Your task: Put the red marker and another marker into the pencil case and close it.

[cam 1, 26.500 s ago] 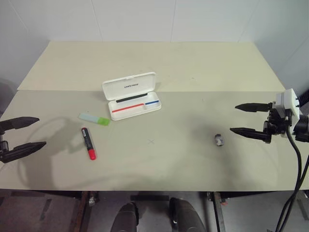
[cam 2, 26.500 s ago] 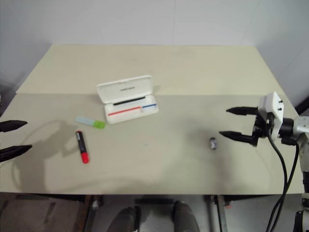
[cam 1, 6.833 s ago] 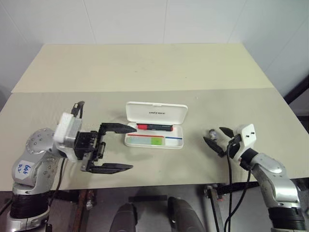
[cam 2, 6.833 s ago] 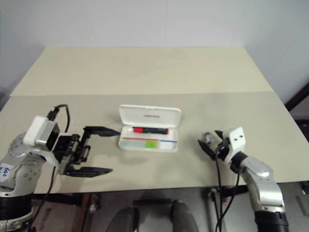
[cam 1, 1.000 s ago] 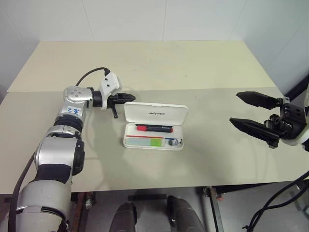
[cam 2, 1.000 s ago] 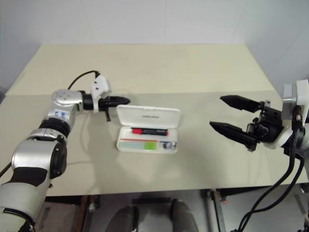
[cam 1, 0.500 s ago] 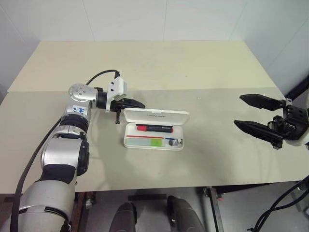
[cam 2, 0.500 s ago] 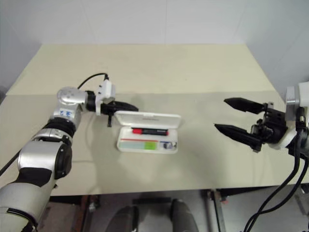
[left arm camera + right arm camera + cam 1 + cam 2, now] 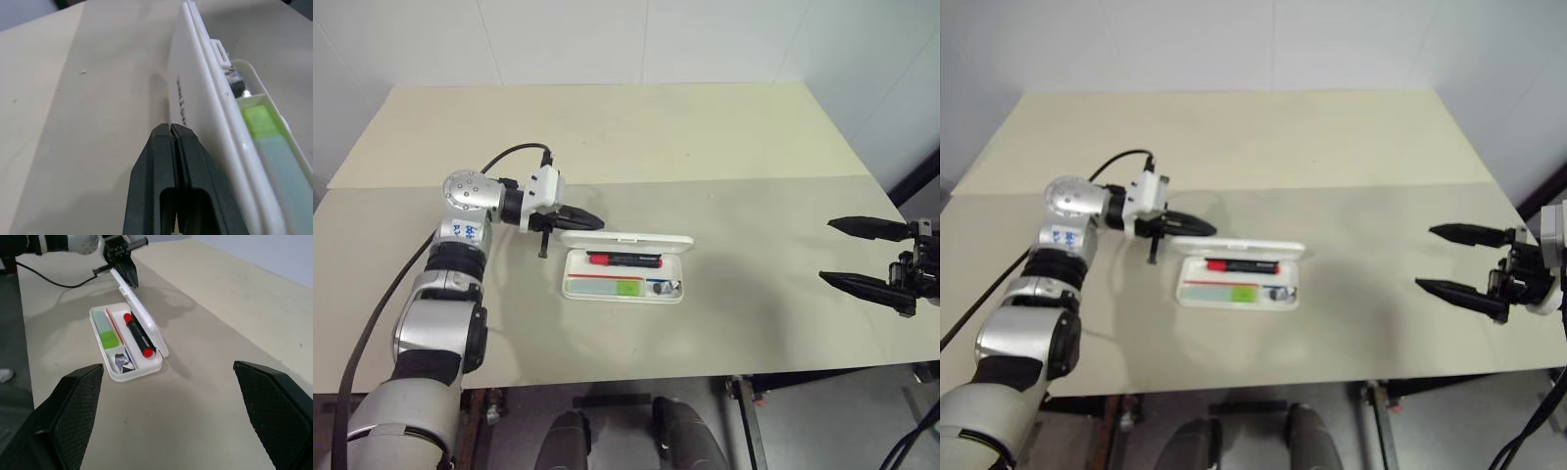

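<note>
Your filling is done, since the black red-capped marker (image 9: pixel 625 259) and mint green-capped highlighter (image 9: pixel 615 287) lie inside the white hinged plastic pencil case (image 9: pixel 676 294) mid-bench; only closing remains, left gripper (image 9: pixel 590 221) fingers pressed together against the half-lowered lid (image 9: pixel 626 238), right gripper (image 9: pixel 851 255) fingers spread well apart.

The scene is evenly and brightly lit from above; soft shadows are cast on the table (image 9: pixel 724 137). Nearby fingers are rendered fairly sharp in the wrist views.
</note>
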`<state>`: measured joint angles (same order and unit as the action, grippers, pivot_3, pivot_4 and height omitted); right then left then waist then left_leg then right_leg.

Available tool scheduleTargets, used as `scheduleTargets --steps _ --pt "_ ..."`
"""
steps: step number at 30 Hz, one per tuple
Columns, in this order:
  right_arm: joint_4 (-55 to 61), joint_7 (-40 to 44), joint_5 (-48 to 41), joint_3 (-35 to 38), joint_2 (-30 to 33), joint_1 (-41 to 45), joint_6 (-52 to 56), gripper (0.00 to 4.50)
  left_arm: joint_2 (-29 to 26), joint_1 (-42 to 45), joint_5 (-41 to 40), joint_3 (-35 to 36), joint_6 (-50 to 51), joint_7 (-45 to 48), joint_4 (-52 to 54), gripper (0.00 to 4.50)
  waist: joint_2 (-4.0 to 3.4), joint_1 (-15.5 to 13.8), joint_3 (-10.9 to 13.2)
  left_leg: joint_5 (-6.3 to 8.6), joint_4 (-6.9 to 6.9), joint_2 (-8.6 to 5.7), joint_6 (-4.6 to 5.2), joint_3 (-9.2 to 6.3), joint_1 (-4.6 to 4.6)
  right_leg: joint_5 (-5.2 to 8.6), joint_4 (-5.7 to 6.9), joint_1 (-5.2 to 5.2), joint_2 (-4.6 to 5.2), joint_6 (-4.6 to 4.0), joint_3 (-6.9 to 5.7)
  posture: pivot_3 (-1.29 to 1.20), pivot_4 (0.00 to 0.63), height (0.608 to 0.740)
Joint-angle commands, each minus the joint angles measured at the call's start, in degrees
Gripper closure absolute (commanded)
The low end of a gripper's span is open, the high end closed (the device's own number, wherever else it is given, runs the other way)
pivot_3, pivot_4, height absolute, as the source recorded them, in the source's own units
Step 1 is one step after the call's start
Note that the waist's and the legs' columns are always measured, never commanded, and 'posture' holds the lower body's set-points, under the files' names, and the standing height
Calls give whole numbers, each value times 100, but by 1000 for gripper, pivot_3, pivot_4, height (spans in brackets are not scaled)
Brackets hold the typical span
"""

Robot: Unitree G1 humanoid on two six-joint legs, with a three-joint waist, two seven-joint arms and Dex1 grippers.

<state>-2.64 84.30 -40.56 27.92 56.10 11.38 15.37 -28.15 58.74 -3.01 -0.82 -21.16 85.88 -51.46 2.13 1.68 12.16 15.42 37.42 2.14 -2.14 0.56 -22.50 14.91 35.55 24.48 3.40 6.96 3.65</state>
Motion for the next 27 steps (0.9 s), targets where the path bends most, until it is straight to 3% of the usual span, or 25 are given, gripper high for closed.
scheduleTargets --steps 1,10,27 --pt "16 401 -66 13 236 73 -43 0 -130 -273 -134 -134 264 34 794 4464 0 -6 0 0 0 0 0 0 1 0 1 0 0 0 1 0 150 740" --pt "-424 781 81 -454 282 554 -373 0 -225 -903 -83 -587 782 -1 2094 4464 -1 1 0 0 15 -1 -1 3 6 0 7 -8 1 0 7 0 150 740" --pt "-500 820 -164 -994 431 712 -527 0 -632 -1113 449 -1549 -358 59 2222 4464 -5 2 -2 -1 21 -3 0 6 14 0 10 -14 2 -1 17 0 150 740"
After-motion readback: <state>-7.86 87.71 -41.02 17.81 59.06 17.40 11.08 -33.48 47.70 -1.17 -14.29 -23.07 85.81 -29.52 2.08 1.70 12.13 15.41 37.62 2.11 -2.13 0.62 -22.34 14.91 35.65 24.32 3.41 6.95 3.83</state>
